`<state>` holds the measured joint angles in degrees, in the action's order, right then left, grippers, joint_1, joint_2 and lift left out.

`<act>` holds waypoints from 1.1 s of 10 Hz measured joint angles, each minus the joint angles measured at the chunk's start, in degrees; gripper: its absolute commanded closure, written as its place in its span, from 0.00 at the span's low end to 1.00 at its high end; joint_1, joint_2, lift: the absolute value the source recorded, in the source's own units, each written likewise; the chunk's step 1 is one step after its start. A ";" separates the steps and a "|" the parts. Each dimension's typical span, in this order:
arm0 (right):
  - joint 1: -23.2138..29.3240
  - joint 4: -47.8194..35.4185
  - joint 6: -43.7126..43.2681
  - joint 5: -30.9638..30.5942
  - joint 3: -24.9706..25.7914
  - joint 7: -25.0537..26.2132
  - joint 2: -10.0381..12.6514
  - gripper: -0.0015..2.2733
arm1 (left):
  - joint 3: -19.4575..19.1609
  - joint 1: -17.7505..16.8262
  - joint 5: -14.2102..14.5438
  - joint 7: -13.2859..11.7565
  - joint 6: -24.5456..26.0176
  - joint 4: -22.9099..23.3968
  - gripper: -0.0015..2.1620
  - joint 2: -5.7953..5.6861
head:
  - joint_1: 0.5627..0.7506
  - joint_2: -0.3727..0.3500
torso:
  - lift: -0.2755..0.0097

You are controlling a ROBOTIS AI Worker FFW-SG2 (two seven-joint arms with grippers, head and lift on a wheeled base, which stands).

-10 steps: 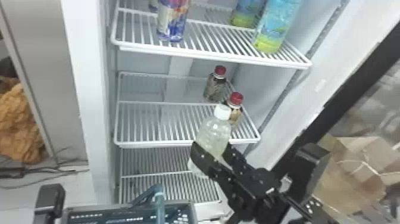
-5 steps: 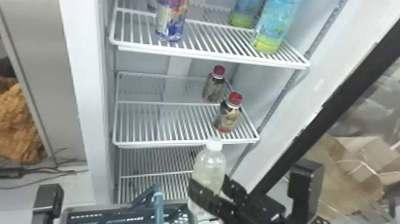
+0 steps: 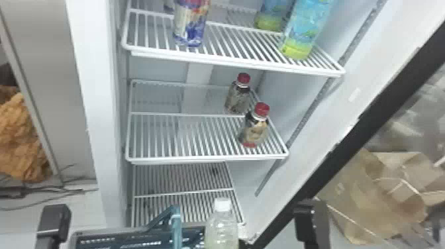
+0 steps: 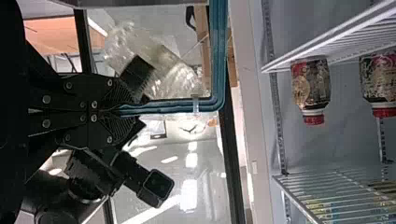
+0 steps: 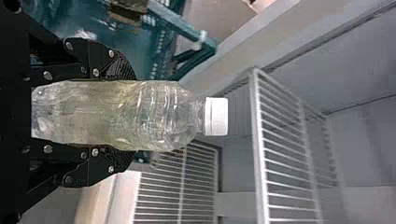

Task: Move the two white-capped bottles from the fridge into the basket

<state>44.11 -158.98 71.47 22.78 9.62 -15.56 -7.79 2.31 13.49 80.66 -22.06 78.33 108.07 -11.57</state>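
There are two red-capped bottles (image 3: 254, 130), two blue-green bottles (image 3: 306, 28), at least one patterned container (image 3: 190, 23), one white-capped bottle (image 3: 222, 230) and one basket (image 3: 112, 230).

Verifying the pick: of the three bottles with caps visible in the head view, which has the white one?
The clear bottle between the right gripper's fingers. The front and rear bottles on the fridge shelf have red caps.

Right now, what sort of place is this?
Probably in front of a shop-style drinks fridge, perhaps in a store or test room: white wire shelves, small dark red-capped bottles and a tall blue-and-green bottle.
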 measured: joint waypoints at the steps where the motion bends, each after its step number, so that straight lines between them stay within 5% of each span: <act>1: -1.10 1.28 1.68 0.62 -0.69 -0.07 -0.19 0.33 | 0.05 -0.08 0.00 0.01 0.00 0.00 0.53 -0.02 | 0.70 0.03 | 0.05; 6: -5.68 6.20 10.04 2.57 -1.96 -0.44 -0.54 0.27 | -0.02 -0.14 0.00 0.01 0.00 0.00 0.53 -0.03 | 0.70 0.03 | 0.05; 11: -5.58 4.86 8.81 0.58 -2.09 -0.39 -0.43 0.22 | -0.08 0.00 0.04 0.00 0.00 0.00 0.53 -0.01 | 0.70 0.03 | 0.05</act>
<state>38.53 -154.12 80.28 23.36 7.53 -15.95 -8.22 2.23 13.49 80.70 -22.06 78.32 108.07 -11.59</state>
